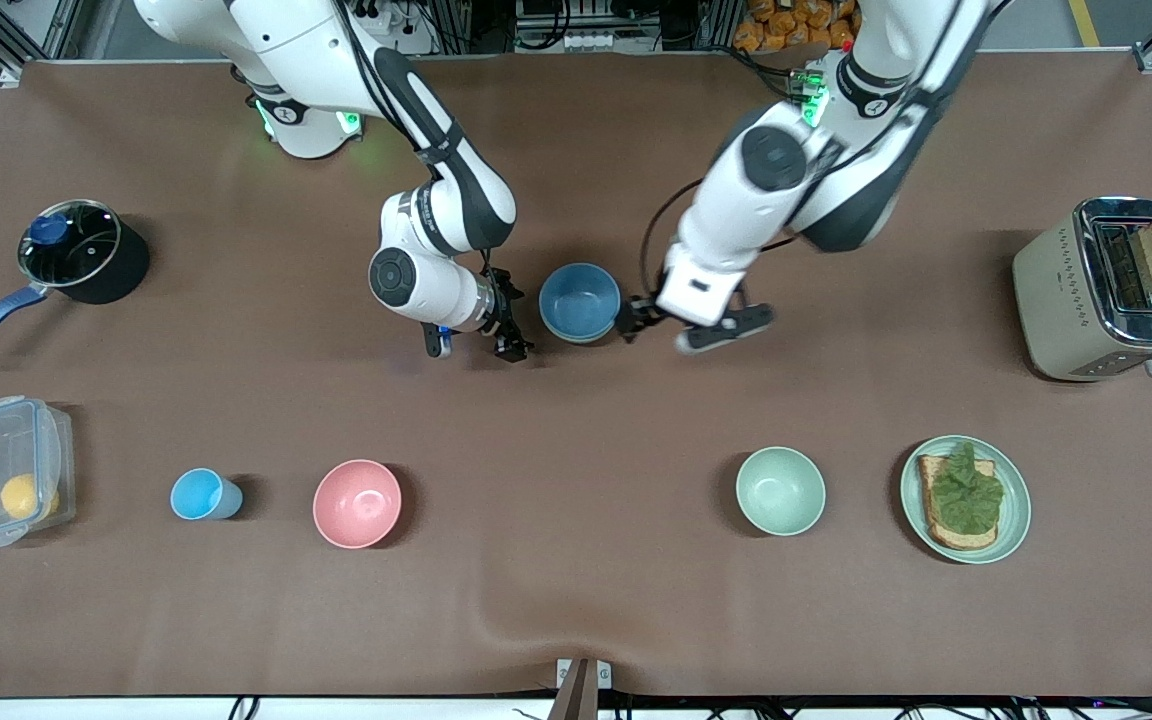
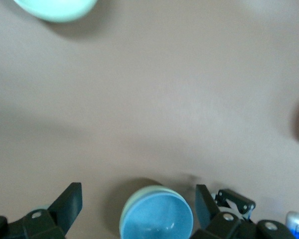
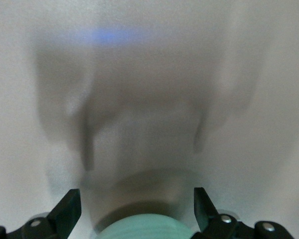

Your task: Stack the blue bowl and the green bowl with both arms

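Note:
The blue bowl (image 1: 579,298) sits nested inside the green bowl (image 2: 125,214) at the middle of the table. In the left wrist view the blue bowl (image 2: 158,219) shows a thin green rim around it. My left gripper (image 1: 628,320) is beside the stack toward the left arm's end. It is open, and its fingers (image 2: 70,200) stand wide of the bowls without touching them. My right gripper (image 1: 514,318) is open beside the stack toward the right arm's end. The green bowl's outer wall (image 3: 149,229) shows between its fingers (image 3: 69,205).
Nearer the front camera stand a pale mint bowl (image 1: 780,490), a pink bowl (image 1: 357,503), a small blue cup (image 1: 201,494) and a plate with toast (image 1: 1011,525). A toaster (image 1: 1106,285) is at the left arm's end. A pot (image 1: 76,250) and a plastic container (image 1: 6,470) are at the right arm's end.

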